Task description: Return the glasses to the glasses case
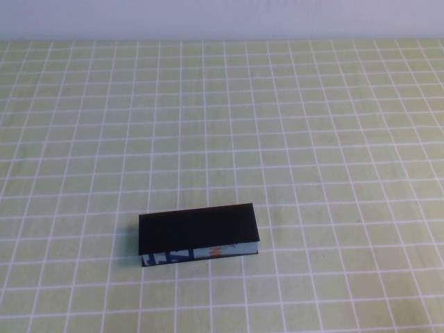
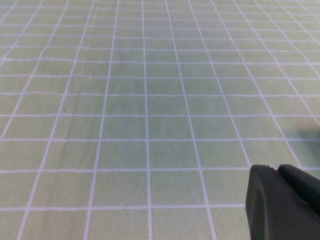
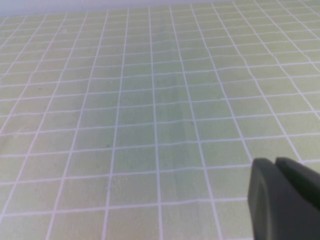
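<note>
The flat black rectangular glasses case (image 1: 199,234) with its hinged flap lid is lying closed on the green cloth ruled with a white grid (image 1: 312,125), its light blue printed side facing the robot. The case serves as the landmark here. The pair of black thick-rimmed glasses is not showing anywhere around the case; with the flap down, they are probably already lying inside it, though no view is looking into the case to confirm this.

The left gripper (image 2: 282,200) is appearing only in its own wrist view, as dark fingers hanging over bare cloth with only the case's edge showing at the right of that view; the fingers are lying close together with only a thin seam between them, holding nothing, though only their ends are showing. The right gripper (image 3: 282,192) is likewise showing only in its wrist view, well apart from the case, its jaws drawn fully together on nothing. Neither arm is reaching into the high view.

Risks from this state: the flap is merely resting on the case, so it may be sitting unlatched and could be lifting again if the case is nudged. An arm swinging back toward the case could be pushing the light box across the smooth cloth, or tipping it onto its printed side.
</note>
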